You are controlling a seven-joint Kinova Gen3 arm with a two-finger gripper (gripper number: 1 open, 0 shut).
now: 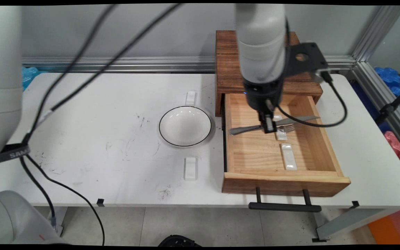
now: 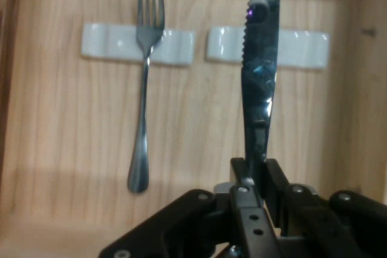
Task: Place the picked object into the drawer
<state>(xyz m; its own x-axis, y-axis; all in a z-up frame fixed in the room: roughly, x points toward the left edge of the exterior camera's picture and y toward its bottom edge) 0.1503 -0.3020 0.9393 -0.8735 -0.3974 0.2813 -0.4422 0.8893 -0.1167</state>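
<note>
My gripper (image 1: 268,127) hangs above an open wooden drawer (image 1: 285,182), shut on the handle of a serrated table knife (image 1: 300,119). In the hand view the gripper (image 2: 254,170) clamps the knife (image 2: 261,77), whose blade runs away from me and crosses over a white cutlery rest (image 2: 302,48). A fork (image 2: 144,95) lies flat on the drawer floor beside it, its tines on a second white rest (image 2: 109,43). In the main view the fork (image 1: 289,128) lies across the far rest (image 1: 281,134), and the near rest (image 1: 288,157) lies bare. The knife is clear of its rest.
The drawer sticks out of a dark wooden cabinet (image 1: 227,69) at the back right, its black handle (image 1: 285,207) past the table's front edge. An empty white bowl (image 1: 185,125) sits left of the drawer, with one white rest (image 1: 191,98) behind it and another (image 1: 190,168) in front.
</note>
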